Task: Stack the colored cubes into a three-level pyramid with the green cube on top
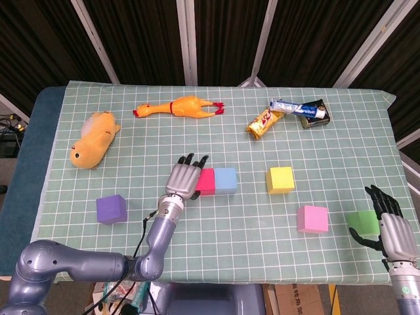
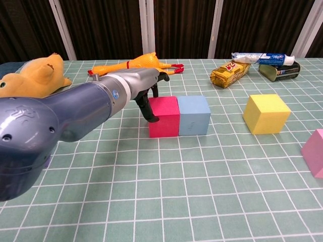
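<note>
A red cube [image 1: 206, 182] [image 2: 163, 116] stands flush against a blue cube [image 1: 226, 180] [image 2: 194, 114] mid-table. My left hand [image 1: 183, 179] [image 2: 143, 86] presses its fingers against the red cube's left face and holds nothing. A yellow cube [image 1: 281, 179] [image 2: 266, 113] sits to the right, a pink cube [image 1: 312, 218] [image 2: 316, 153] nearer the front right, and a purple cube [image 1: 111, 209] at the front left. The green cube [image 1: 363, 223] lies at the right front edge. My right hand [image 1: 388, 226] stands beside it with fingers spread, empty.
At the back lie a rubber chicken [image 1: 180, 106], an orange plush toy [image 1: 96, 138], a snack packet [image 1: 264, 122], a toothpaste tube [image 1: 298, 107] and a dark tin [image 1: 315, 115]. The table's front edge runs close below the right hand.
</note>
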Controlling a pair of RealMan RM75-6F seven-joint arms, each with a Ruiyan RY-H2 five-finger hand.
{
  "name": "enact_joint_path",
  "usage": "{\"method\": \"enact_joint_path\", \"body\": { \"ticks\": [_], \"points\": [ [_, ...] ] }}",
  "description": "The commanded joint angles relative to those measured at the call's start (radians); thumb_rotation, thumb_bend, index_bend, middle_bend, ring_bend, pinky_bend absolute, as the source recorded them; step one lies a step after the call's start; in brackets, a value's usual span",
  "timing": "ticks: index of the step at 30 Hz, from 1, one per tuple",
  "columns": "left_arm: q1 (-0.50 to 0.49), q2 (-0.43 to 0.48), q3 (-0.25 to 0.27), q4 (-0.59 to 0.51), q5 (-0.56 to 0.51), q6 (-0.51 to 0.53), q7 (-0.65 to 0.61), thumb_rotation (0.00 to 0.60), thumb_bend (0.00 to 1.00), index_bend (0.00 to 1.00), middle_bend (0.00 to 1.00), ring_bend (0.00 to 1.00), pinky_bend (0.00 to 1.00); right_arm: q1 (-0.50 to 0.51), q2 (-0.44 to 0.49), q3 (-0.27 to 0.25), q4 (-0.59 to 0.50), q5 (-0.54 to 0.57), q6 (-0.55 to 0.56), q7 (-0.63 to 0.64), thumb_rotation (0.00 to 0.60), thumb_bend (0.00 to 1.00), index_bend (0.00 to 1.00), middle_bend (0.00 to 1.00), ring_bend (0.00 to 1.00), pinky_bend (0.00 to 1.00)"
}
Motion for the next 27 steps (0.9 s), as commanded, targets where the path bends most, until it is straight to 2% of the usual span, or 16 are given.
{"method": "enact_joint_path", "body": {
  "ticks": [1,5,16,21,27],
  "points": [
    [0.000,-0.001,0.001,0.002,0.003,-0.001,-0.003,0.600,0.37,0.03,0.29,0.07,0.14,0.000,0.000,0.000,0.000,0.000,0.000,-0.001,0.600,0.28,0.00,0.00,0.00,0.00],
    [0.000,-0.004,0.000,0.005,0.005,-0.004,-0.008,0.600,0.36,0.02,0.26,0.07,0.14,0.000,-0.001,0.000,0.001,0.000,0.000,-0.002,0.600,0.28,0.00,0.00,0.00,0.00],
    [0.007,0.001,0.007,0.003,0.014,-0.009,-0.016,0.600,0.20,0.00,0.14,0.06,0.14,-0.002,-0.005,0.003,0.001,0.003,0.007,-0.008,0.600,0.28,0.00,0.00,0.00,0.00],
    [0.012,0.008,0.006,-0.004,0.018,-0.010,-0.025,0.600,0.17,0.00,0.09,0.03,0.12,-0.002,-0.005,0.003,0.001,0.004,0.007,-0.010,0.600,0.28,0.00,0.00,0.00,0.00],
    [0.035,0.047,0.003,-0.059,0.046,0.011,-0.052,0.600,0.16,0.00,0.08,0.03,0.11,-0.002,-0.002,0.003,0.004,0.007,0.003,-0.008,0.600,0.28,0.00,0.00,0.00,0.00]
  ]
}}
